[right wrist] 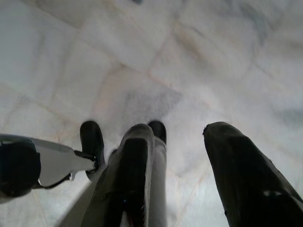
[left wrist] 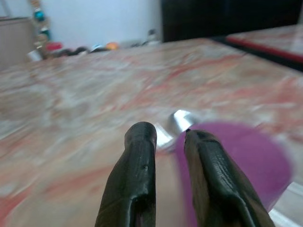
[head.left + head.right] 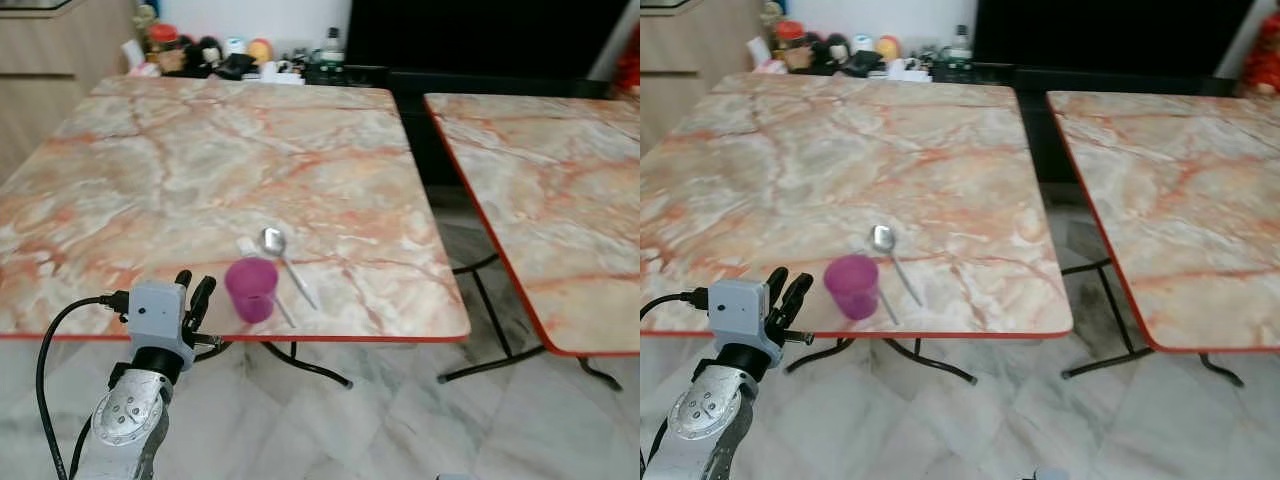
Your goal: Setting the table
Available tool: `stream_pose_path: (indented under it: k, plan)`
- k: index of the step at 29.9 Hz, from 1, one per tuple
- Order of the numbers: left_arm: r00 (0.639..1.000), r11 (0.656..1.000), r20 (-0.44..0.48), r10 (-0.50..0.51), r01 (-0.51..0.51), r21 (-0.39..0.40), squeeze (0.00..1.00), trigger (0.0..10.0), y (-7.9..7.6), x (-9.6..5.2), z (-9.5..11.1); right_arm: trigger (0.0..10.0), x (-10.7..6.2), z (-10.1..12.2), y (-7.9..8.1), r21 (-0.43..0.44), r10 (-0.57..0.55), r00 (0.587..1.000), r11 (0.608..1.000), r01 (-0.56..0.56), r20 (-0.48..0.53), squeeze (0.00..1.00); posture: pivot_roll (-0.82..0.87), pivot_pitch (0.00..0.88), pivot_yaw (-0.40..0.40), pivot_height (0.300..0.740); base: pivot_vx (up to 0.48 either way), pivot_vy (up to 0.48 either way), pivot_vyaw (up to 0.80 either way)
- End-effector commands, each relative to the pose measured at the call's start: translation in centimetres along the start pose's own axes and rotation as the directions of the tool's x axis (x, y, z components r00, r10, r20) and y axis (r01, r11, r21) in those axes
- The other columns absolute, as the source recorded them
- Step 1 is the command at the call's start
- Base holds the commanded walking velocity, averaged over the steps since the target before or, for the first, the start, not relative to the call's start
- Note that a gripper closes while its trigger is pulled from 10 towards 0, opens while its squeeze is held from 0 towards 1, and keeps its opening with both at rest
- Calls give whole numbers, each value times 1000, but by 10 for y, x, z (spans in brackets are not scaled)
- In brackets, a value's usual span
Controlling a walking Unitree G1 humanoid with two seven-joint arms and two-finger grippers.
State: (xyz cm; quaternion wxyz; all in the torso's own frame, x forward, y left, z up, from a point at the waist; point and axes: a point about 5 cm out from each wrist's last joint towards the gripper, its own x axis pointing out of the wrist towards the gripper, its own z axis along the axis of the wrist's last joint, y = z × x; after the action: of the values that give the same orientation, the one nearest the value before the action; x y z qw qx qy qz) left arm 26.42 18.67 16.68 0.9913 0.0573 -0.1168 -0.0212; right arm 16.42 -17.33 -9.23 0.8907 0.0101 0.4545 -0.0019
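Marble table [image 3: 200, 170] – near edge in front of the robot. All places given from the cup [image 3: 251, 289]

Cup: purple, upright, on the table close to the near edge. Spoon [image 3: 285, 262] lies just behind and to the right of the cup, bowl away from the robot, handle running toward the edge; whether the handle touches the cup – cannot tell. A second thin utensil handle [image 3: 283, 311] lies just right of the cup's base, partly hidden by it; what kind it is cannot be made out

Left gripper [image 3: 194, 297]: raised at the table edge, just left of the cup, not touching it. Fingers [image 2: 137, 175] a narrow gap apart, nothing between them. In the left wrist view the cup sits off to one side of the fingers, blurred, spoon bowl beyond it

Right gripper [image 1: 173, 175]: hangs idle over the floor [image 1: 199, 56], well apart from the cup, fingers spread, holding nothing

Far from the cup: clutter of jars and small items [image 3: 215, 55] along the table's far edge; a second marble table [image 3: 560, 190] well off to the right

Step in hand, as I judge it: reach for the cup with the left arm, grasp not yet made. Place setting seems barely begun – cup and cutlery bunched together at the edge

Next move calls for: fingers opened wider than the cup, gripper shifted right so the cup wall comes between them, then closed. Care needed – cup stands near the edge, and a nudge could tip it or knock the spoon
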Motion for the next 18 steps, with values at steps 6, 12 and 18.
stream_pose_path:
  k: [6,12,18]
  plan:
    - [997,999,67,44,-42,-30,0,10000,6,5,17,10000,-1,-6,-2,6,-5,1000,1000,5,-22,0,158,147,-39,740,0,0,-324]
    - [993,992,85,79,-69,-110,0,10000,11,13,30,10000,-1,-6,-2,2,-4,1000,1000,4,-23,0,158,148,-39,740,0,0,0]
    - [999,980,-8,-41,39,-193,906,10000,4,17,27,10000,-1,-6,-2,1,-3,1000,1000,3,-24,0,161,149,-39,740,0,0,0]
